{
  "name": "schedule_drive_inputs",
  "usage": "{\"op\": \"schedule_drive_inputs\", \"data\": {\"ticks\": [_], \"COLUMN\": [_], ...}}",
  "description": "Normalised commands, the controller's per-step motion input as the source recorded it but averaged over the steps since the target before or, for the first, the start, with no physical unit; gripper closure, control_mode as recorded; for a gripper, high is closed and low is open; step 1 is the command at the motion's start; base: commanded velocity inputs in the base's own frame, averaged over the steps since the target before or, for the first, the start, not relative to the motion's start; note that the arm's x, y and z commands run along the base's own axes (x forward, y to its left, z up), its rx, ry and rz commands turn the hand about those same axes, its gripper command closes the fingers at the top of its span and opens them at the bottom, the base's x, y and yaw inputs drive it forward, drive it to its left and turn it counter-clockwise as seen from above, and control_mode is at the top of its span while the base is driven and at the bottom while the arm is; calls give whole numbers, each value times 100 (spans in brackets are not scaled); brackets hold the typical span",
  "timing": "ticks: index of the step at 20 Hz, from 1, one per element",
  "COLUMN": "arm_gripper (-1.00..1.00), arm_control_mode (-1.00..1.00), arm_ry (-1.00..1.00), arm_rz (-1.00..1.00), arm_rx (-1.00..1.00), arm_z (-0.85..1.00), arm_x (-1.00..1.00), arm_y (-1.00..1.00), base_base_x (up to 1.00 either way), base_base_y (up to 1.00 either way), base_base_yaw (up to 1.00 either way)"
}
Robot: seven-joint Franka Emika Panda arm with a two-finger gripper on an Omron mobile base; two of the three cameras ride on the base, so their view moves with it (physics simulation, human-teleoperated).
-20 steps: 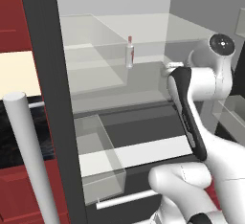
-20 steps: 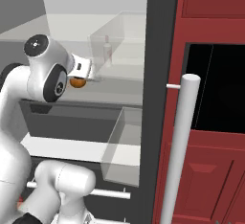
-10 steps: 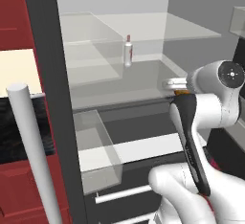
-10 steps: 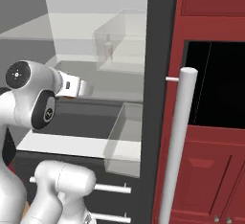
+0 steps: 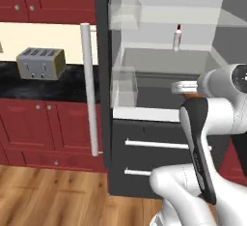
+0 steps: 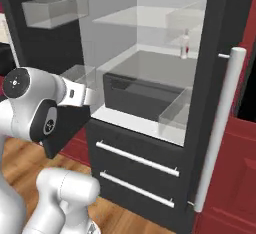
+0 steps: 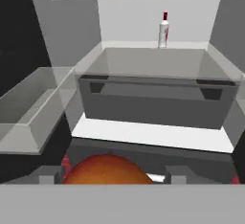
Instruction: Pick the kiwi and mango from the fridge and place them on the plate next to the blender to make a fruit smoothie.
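Dark-grey and tall, the fridge [image 5: 103, 75] stands open with its pale interior exposed, clear glass shelves above and a wide grey drawer [image 7: 158, 98] low in the compartment, a white ledge running along the drawer's front edge. Its door hangs out to the side with a long grey bar handle [image 5: 89, 85], and clear bins [image 5: 123, 12] sit on the door's inner face. Red cupboards [image 5: 46, 119] flank the cabinet on the left, where a black counter carries a silver toaster [image 5: 41, 62]. Two pale bar pulls cross the dark lower drawers [image 6: 137, 173] beneath the open compartment. The white arm [image 5: 202, 138] rises from its base and bends at the elbow so that the forearm runs level, the hand pointing into the fridge at about the height of the white ledge, outside the compartment. The gripper [image 7: 109, 176] holds the mango [image 7: 106, 170], an orange-red rounded fruit seated between the two dark finger tips [image 7: 50, 176], which stand apart on either side of it, pinching it. A small clear bottle with a red cap [image 7: 163, 29] stands upright at the back of the shelf, well apart from the hand. Open floor of pale wood [image 5: 48, 196] lies in front of the cupboards.
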Motion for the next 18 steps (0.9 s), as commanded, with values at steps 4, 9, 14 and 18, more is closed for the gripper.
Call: {"op": "schedule_drive_inputs", "data": {"ticks": [4, 9, 14, 18], "arm_gripper": [100, 100, 100, 100], "arm_control_mode": [100, 100, 100, 100], "arm_ry": [0, 0, 0, 0], "arm_rz": [0, 0, 0, 0], "arm_rx": [0, 0, 0, 0], "arm_z": [0, 0, 0, 0], "arm_x": [0, 0, 0, 0], "arm_y": [0, 0, 0, 0], "base_base_x": [-32, -19, -20, 8], "base_base_y": [18, 37, 50, 78], "base_base_yaw": [100, 100, 99, 82]}}
